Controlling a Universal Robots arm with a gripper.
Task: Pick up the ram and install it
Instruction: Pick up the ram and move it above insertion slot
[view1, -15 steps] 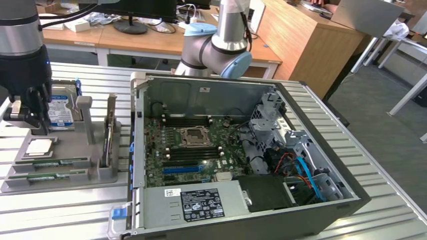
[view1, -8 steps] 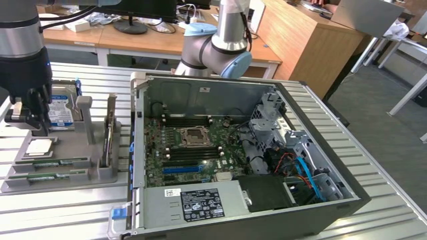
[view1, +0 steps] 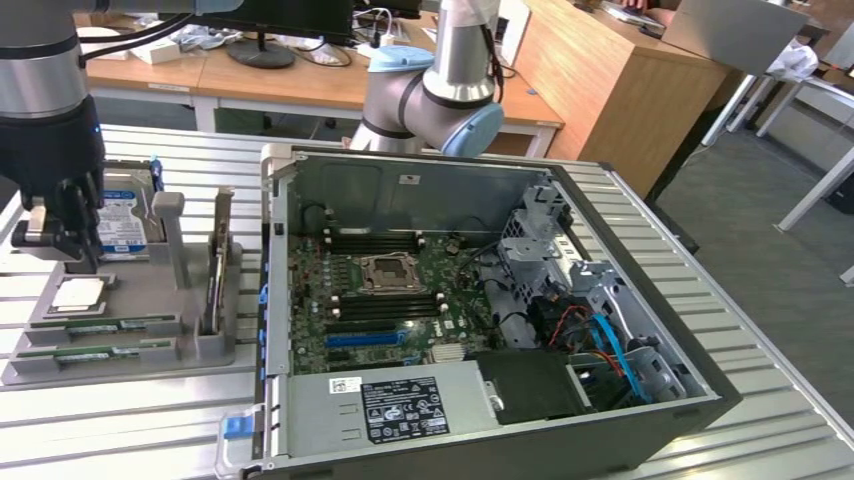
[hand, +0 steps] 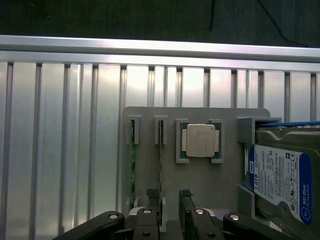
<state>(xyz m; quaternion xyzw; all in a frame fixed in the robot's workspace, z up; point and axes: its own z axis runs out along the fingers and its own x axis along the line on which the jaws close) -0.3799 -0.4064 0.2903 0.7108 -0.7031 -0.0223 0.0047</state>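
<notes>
Two ram sticks, thin green boards with pale labels, lie in slots at the near end of a grey parts holder on the exterior view's left. In the wrist view they show edge-on as narrow green strips. My gripper hangs above the holder's far end, over the silver processor chip and beside the hard drive. Its black fingers stand open around a gap with nothing between them; one finger lines up with the inner ram strip.
An open computer case fills the middle of the slatted metal table, its motherboard showing dark memory slots. A blue-labelled hard drive stands in the holder. A second arm's base sits behind the case.
</notes>
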